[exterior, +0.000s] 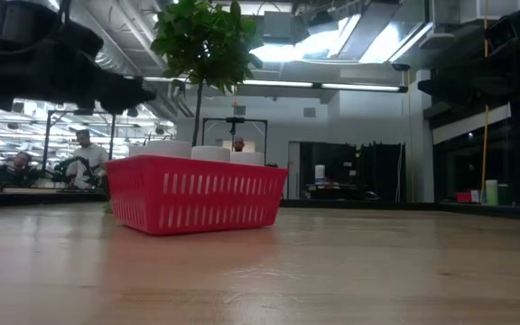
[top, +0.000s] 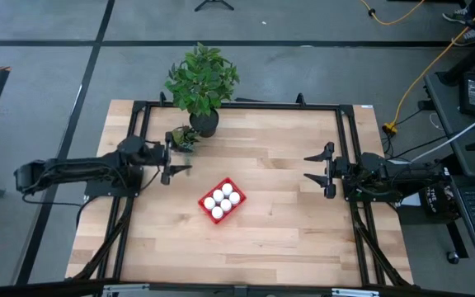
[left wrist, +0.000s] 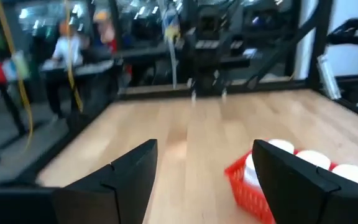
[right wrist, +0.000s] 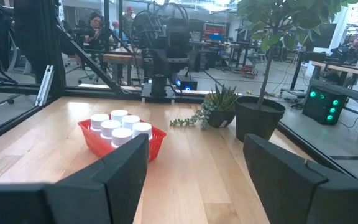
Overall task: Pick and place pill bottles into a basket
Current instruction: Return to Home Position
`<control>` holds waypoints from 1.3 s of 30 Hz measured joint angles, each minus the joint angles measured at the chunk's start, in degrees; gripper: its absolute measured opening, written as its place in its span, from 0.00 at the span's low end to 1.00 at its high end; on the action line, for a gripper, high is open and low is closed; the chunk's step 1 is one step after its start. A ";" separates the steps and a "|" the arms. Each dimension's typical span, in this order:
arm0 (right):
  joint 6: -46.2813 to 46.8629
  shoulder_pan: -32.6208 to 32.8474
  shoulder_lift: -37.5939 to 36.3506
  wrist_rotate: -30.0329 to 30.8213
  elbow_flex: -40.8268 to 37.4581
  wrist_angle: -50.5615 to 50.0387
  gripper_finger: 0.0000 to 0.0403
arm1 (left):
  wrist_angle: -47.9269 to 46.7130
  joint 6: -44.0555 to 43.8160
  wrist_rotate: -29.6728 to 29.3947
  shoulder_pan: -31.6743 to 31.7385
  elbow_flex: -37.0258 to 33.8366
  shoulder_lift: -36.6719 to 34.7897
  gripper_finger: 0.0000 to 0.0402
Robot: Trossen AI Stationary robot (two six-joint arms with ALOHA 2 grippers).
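Watching from beside the desk (top: 287, 239), I'd say the job looks finished: all six pill bottles (top: 218, 195) sit capped inside the red basket (exterior: 197, 199) near the desk's middle. Its long axis runs slantwise, from toward the right corner on the plant pot's (top: 204, 122) edge to the opposite left corner. The left gripper (left wrist: 205, 146) hovers a little in from the left edge, fingers spread wide and empty. The basket lies near it, off toward the middle and the edge away from the pot, not touching. The right gripper (right wrist: 196, 140) hangs in from the right edge, fingers equally wide, holding nothing, well apart from the basket. The left arm is the nearer; neither, as I judge it, need cross the basket to draw back home
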 joint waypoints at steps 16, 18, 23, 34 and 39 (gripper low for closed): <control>0.01 -0.02 0.00 0.00 0.00 0.00 0.66 | -11.90 -11.83 -2.01 -0.01 0.02 0.05 0.64; 0.01 -0.02 0.00 0.00 0.00 0.00 0.66 | -13.60 -11.83 -2.29 -0.73 0.02 -2.61 0.64; -0.01 0.00 0.00 0.00 0.00 -0.02 0.66 | -18.92 -11.76 -2.24 -3.22 0.02 -14.26 0.64; -0.01 -0.01 0.02 -0.01 0.00 0.05 0.66 | -12.82 -11.74 -0.79 -10.25 0.03 -31.96 0.64; 0.00 -0.01 0.00 0.00 0.00 0.00 0.66 | -10.93 -11.75 -1.77 -13.16 0.00 -31.99 0.64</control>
